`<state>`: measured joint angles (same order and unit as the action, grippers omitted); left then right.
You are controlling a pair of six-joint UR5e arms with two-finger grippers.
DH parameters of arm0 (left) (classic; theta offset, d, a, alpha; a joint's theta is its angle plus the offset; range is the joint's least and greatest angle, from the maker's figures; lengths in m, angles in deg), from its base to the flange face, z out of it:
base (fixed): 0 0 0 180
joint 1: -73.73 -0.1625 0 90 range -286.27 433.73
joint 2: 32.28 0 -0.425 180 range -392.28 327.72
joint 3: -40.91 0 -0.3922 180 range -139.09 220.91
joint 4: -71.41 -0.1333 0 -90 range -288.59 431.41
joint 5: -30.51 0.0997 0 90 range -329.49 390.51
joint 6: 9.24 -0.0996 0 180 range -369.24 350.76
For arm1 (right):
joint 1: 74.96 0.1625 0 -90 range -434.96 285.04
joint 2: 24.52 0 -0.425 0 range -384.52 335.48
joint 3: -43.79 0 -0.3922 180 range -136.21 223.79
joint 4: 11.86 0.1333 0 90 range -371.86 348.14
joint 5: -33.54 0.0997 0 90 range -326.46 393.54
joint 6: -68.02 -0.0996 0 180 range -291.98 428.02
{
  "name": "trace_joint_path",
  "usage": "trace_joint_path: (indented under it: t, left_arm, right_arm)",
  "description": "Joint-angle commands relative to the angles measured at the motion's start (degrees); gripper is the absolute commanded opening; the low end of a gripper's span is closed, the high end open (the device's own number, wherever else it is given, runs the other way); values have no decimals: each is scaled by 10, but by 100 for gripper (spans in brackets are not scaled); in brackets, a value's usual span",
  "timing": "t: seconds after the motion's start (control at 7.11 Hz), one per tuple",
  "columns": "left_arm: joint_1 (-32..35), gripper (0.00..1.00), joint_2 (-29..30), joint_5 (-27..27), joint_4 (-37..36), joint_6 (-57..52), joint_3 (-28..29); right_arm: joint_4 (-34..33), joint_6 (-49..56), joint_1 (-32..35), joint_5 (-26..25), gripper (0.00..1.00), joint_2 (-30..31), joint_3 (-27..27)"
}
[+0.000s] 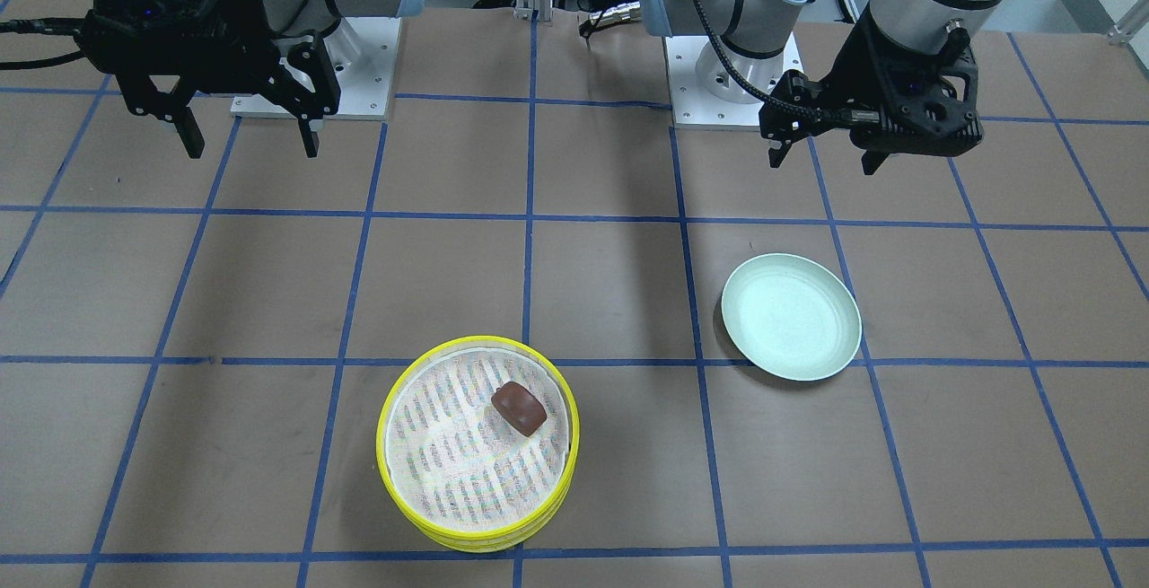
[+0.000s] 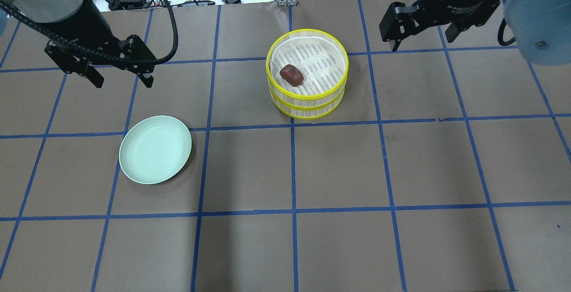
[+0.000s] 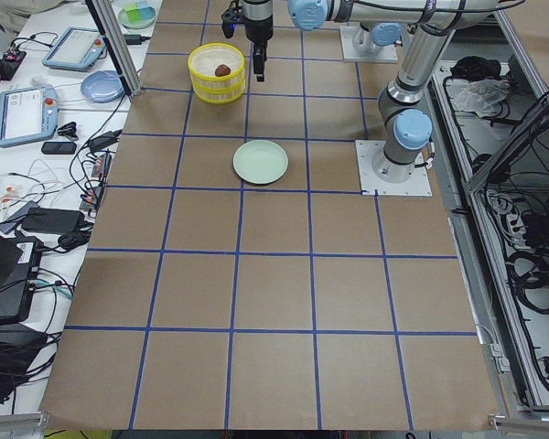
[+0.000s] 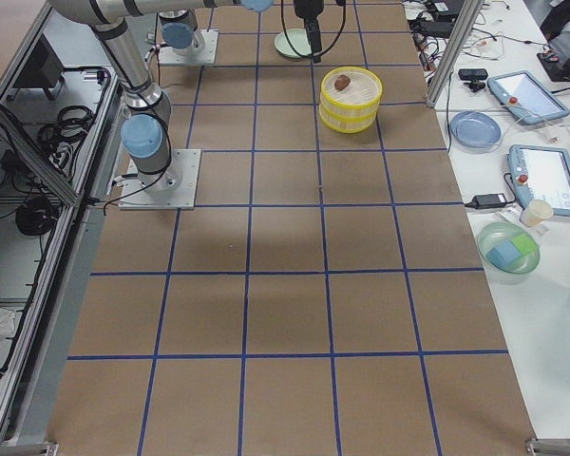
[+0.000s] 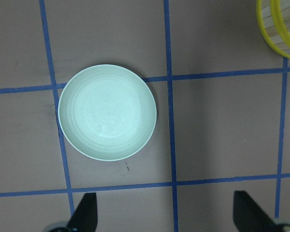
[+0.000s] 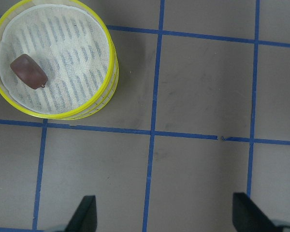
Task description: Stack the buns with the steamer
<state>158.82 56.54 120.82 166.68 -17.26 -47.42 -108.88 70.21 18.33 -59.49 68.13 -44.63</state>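
My left gripper [image 2: 122,81] hangs wide open with nothing in it. My right gripper [image 2: 421,42] is wide open too and holds nothing.

From above, the steamer [image 2: 308,98] is two yellow-rimmed tiers, one sitting on the other, at the far side of the table [image 2: 339,171]. The brown bun [image 2: 291,75] lies in the top tier on the stripy lining. The green plate [image 2: 155,149] sits well apart from the steamer, on my left gripper's side.

From the front, the brown bun [image 1: 519,408] lies inside the steamer [image 1: 386,462]. The green plate [image 1: 792,317] shows its smooth inside.

My left wrist camera looks straight down on the green plate [image 5: 107,112]. The fingers [image 5: 87,212] are far apart. A bit of the steamer [image 5: 280,24] peeks in at the corner.

My right wrist camera shows the steamer [image 6: 53,116] with the brown bun [image 6: 27,71] in it, near the rim.

From the two ends of the table, the steamer [image 3: 218,84] is small, and the brown bun [image 4: 343,83] is a dark spot on top.
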Motion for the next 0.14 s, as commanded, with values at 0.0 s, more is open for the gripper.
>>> trace_joint_path:
  t: [0.0]
  left_arm:
    - [0,100,0,8,0,-1,0]
  right_arm:
    - [1,0,1,-1,100,-1,0]
